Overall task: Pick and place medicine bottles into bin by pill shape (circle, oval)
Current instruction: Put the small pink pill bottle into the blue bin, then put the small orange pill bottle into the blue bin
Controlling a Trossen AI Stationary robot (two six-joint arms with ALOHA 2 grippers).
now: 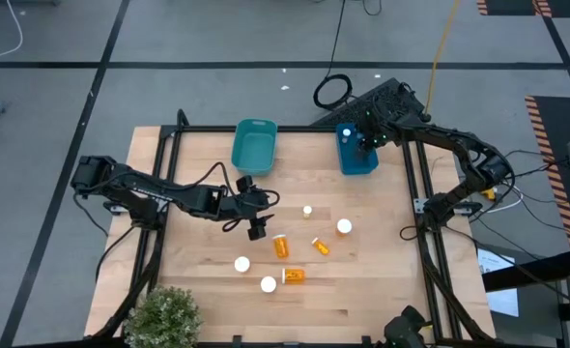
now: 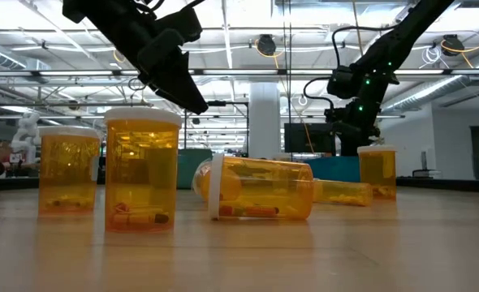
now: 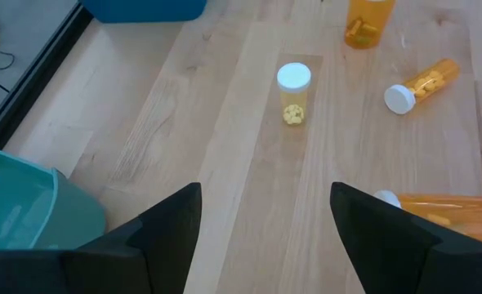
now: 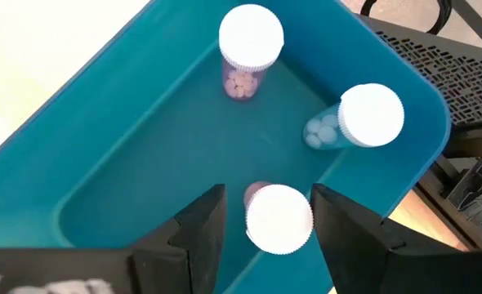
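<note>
Three bottles [image 4: 252, 37] sit in the right bin [image 1: 356, 155]; others [image 1: 281, 246] lie mid-table [image 1: 382, 290].

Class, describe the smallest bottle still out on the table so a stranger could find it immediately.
Start at the teal bin at the table's far edge, then look toward the table's middle, just beyond the left gripper. The small bottle stands upright alone, clear rather than orange, white-capped, with yellowish pills inside.
</note>
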